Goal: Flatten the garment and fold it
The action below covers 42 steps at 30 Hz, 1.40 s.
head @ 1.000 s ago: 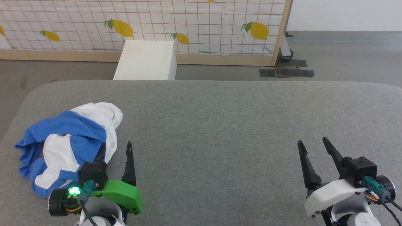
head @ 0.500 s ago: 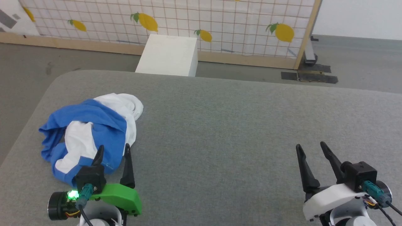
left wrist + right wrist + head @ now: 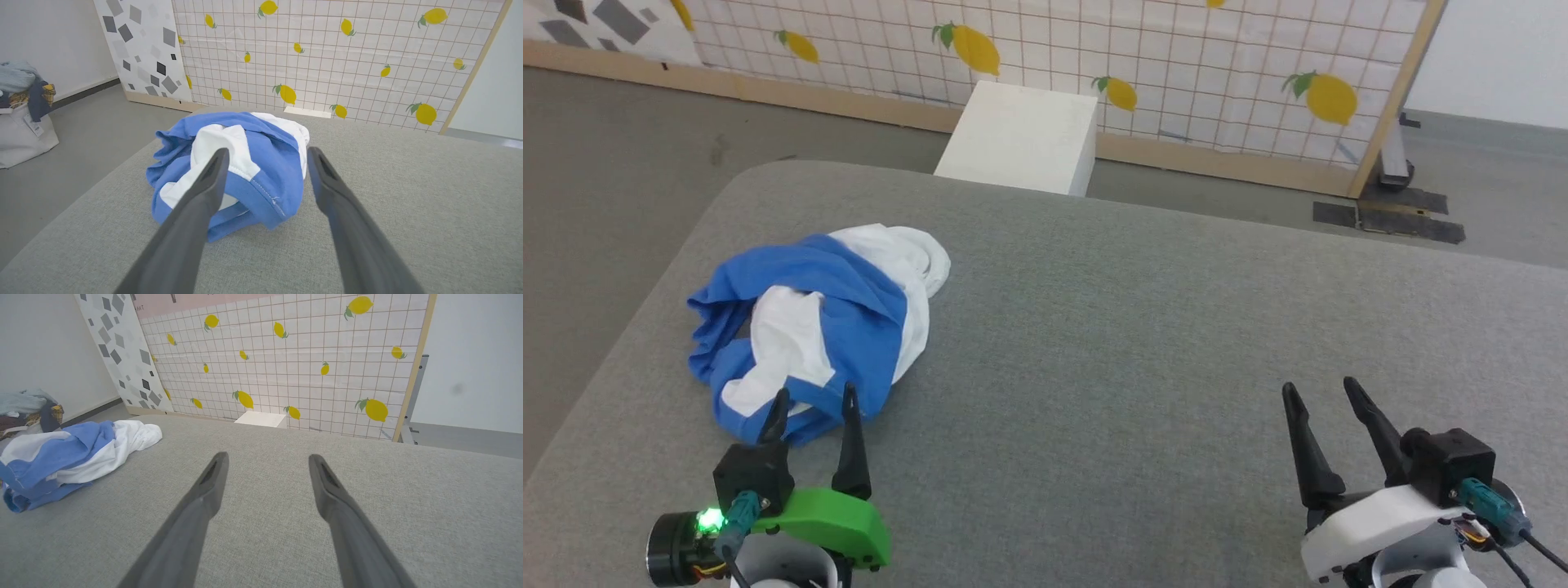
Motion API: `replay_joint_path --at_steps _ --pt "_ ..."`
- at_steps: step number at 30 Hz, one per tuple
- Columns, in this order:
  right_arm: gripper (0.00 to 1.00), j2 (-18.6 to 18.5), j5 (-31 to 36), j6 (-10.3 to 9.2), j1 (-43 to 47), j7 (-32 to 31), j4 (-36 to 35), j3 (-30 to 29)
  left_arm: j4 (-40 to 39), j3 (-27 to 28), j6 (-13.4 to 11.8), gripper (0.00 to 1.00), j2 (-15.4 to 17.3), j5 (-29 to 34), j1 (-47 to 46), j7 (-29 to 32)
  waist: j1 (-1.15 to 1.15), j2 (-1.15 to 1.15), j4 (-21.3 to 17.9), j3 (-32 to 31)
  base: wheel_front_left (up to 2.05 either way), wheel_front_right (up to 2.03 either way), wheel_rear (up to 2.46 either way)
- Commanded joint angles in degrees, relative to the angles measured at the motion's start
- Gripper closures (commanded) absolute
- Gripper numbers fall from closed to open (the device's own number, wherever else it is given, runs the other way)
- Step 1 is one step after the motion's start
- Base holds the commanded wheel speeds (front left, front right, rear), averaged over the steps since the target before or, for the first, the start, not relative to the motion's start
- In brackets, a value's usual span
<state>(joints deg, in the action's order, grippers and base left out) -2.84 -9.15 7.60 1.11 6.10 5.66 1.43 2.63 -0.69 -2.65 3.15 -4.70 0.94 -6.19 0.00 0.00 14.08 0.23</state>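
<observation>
Crumpled blue-and-white T-shirt [image 3: 825, 327] heaped on the grey counter's [image 3: 1135, 327] left, the left claw [image 3: 815, 390] spread wide and empty at its near edge, apparently lined up to grasp it; the right claw [image 3: 1319, 385], likewise wide and empty, waits well apart, near-right.

No text, label or number can be read; the tag [image 3: 36, 127] on the white bag [image 3: 20, 145] is too small.
</observation>
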Motion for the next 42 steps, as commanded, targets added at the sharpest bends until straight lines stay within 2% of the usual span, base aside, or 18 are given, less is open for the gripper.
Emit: replay_joint_path --at_steps 1,20,42 --pt "0.0 0.0 -0.8 -0.05 0.6 0.7 0.5 0.2 0.1 0.1 -0.5 0.0 -0.1 -0.4 0.8 -0.6 0.0 0.0 1.0 -0.1 0.0 0.0 0.0" --pt "0.0 0.0 -3.8 -0.07 0.8 2.9 3.7 1.3 0.9 -0.1 -1.5 0.0 -0.2 -1.7 1.8 -2.9 0.0 0.0 6.2 -0.5 0.0 0.0 0.0" --pt "0.0 0.0 -2.3 -0.08 1.0 5.5 7.3 1.2 1.7 -0.2 -2.9 0.0 -0.2 -2.8 2.9 -5.4 0.0 0.0 11.0 -0.6 0.0 0.0 0.0"
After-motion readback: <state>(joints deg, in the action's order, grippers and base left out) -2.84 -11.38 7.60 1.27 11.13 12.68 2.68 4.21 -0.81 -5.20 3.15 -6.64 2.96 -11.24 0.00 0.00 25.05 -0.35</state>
